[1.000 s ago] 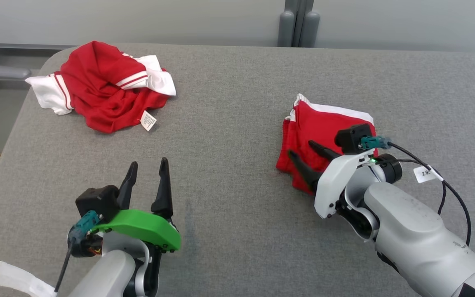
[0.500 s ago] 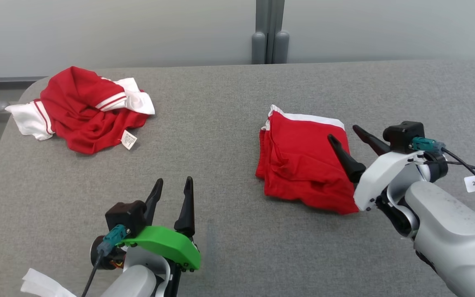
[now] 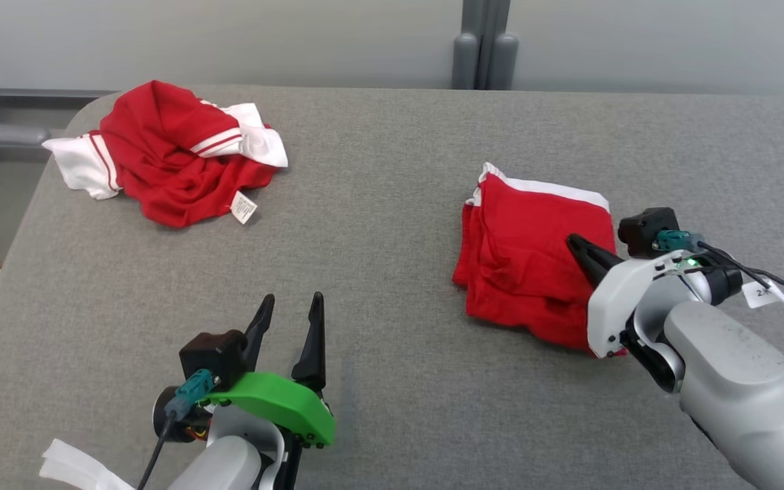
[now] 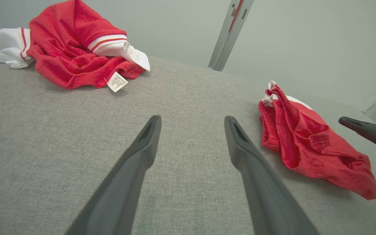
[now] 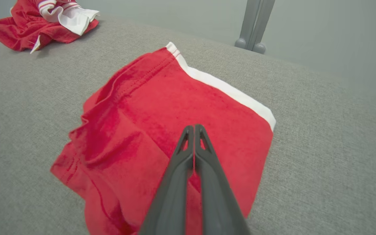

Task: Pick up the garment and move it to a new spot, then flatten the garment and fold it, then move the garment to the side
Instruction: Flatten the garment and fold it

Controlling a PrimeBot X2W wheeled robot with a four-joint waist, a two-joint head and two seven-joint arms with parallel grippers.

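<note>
A folded red garment with a white band (image 3: 528,265) (image 4: 305,143) (image 5: 175,107) lies flat on the grey table, right of centre. My right gripper (image 3: 574,241) (image 5: 193,128) hovers over its near right part, fingers pressed together with no cloth seen between them. One of its dark fingers (image 4: 367,130) also enters the left wrist view from the right. My left gripper (image 3: 292,303) (image 4: 191,120) stands open over bare table at the near left, well apart from the folded garment.
A crumpled red and white garment with a label (image 3: 174,156) (image 4: 67,49) (image 5: 38,19) lies at the far left corner. A grey post (image 3: 484,54) rises behind the table's far edge. The table's rounded left edge (image 3: 38,190) drops off. A white strip (image 3: 72,469) lies at the near left.
My right gripper, open over the folded garment half a second ago, has shut. The head camera has shifted, so the whole picture moved. The left gripper stays open.
</note>
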